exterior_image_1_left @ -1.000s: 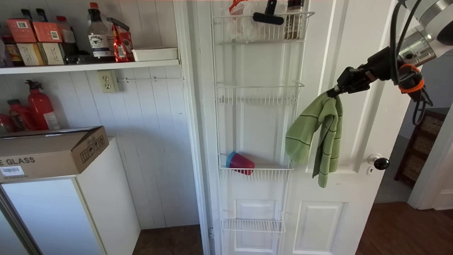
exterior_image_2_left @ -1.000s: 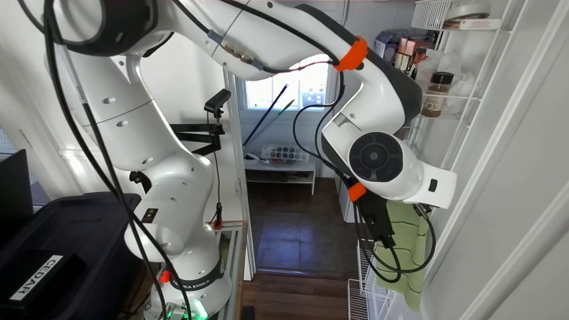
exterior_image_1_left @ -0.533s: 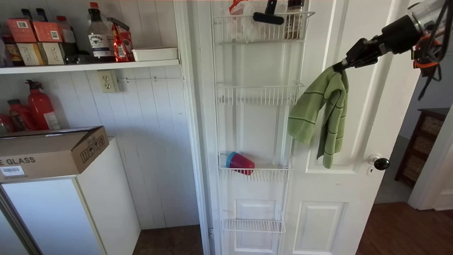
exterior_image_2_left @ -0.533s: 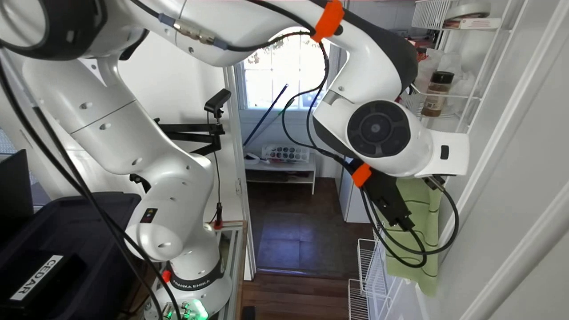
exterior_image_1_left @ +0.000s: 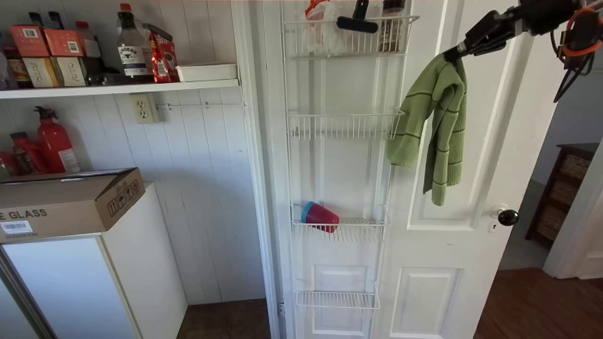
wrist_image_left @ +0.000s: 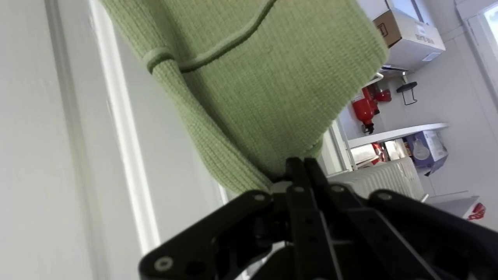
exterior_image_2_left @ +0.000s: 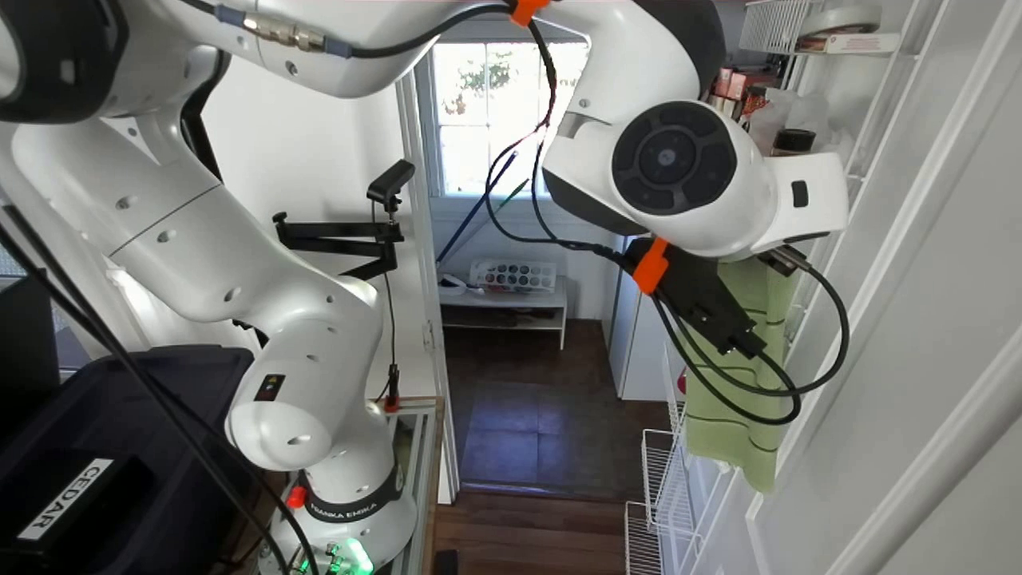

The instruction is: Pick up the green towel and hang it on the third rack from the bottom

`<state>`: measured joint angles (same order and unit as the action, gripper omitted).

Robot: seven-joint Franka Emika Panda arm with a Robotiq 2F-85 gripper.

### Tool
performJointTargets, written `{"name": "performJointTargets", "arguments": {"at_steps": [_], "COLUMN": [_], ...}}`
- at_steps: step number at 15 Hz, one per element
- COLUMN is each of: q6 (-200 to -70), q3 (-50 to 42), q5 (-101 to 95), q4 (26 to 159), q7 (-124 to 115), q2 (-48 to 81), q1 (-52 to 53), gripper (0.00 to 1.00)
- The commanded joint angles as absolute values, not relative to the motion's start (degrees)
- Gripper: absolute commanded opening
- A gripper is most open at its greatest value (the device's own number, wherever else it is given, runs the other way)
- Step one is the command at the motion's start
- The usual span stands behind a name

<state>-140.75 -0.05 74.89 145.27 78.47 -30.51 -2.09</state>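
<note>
The green towel [exterior_image_1_left: 443, 103] hangs in folds from my gripper [exterior_image_1_left: 453, 53], whose fingers are shut on its top edge. In the wrist view the towel [wrist_image_left: 272, 85] spreads out past the closed fingertips of the gripper [wrist_image_left: 303, 161]. In an exterior view the towel [exterior_image_2_left: 730, 439] hangs partly behind the wrist and cable. The third rack from the bottom [exterior_image_1_left: 346, 115] is a white wire basket on the door. The gripper is above and to the right of it in that exterior view. The towel's left flap overlaps the rack's right end; I cannot tell whether they touch.
The top rack [exterior_image_1_left: 351, 55] holds a plastic bag, a black-handled tool [exterior_image_1_left: 357, 23] and a jar. A red and blue cup [exterior_image_1_left: 320, 217] lies on the second rack from the bottom. The white door [exterior_image_1_left: 433, 301] has a black knob [exterior_image_1_left: 508, 217]. A loose cable [exterior_image_2_left: 838, 351] loops by the wrist.
My gripper has risen with the towel and shifted slightly to the right in an exterior view. The towel's lower ends now hang higher. It stays held throughout.
</note>
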Motion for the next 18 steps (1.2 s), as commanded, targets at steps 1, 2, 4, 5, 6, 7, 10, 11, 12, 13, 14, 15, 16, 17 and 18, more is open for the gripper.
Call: {"name": "performJointTargets", "arguments": {"at_steps": [1,2,4,5,6,7,10,11,12,13,14,15,16,17,18], "q6": [-140.2,-140.6,-140.9,-140.5,-140.6,-140.8,-141.9,-142.5,-143.0,-143.0,-143.5,-143.7,-143.7,-143.8,-144.0], "q3": [-0.1,0.2,0.5,0.5,0.8,1.2,2.5,2.9,3.4,3.6,4.0,4.3,4.6,4.9,5.3], "q5": [76.6,76.9,78.7,79.6,80.7,82.0,86.4,87.8,89.0,89.9,91.1,91.9,92.9,93.7,94.4], "q4": [143.2,142.6,141.6,141.3,141.0,140.6,139.3,138.9,138.4,137.9,137.2,136.5,135.8,135.1,134.2], "q7": [80.8,81.2,82.6,83.5,84.4,85.3,89.5,90.7,92.0,93.0,94.3,95.1,96.1,97.0,97.8], "q2": [-30.5,-29.8,-28.2,-27.7,-26.9,-26.0,-22.9,-21.8,-20.7,-19.6,-18.3,-17.2,-16.0,-14.9,-13.6], "q1": [0.2,0.8,2.1,2.7,3.3,3.7,3.8,3.6,3.4,3.3,3.3,3.3,3.4,3.5,3.6], "gripper": [0.01,0.01,0.01,0.01,0.01,0.01,0.01,0.01,0.01,0.01,0.01,0.01,0.01,0.01,0.01]}}
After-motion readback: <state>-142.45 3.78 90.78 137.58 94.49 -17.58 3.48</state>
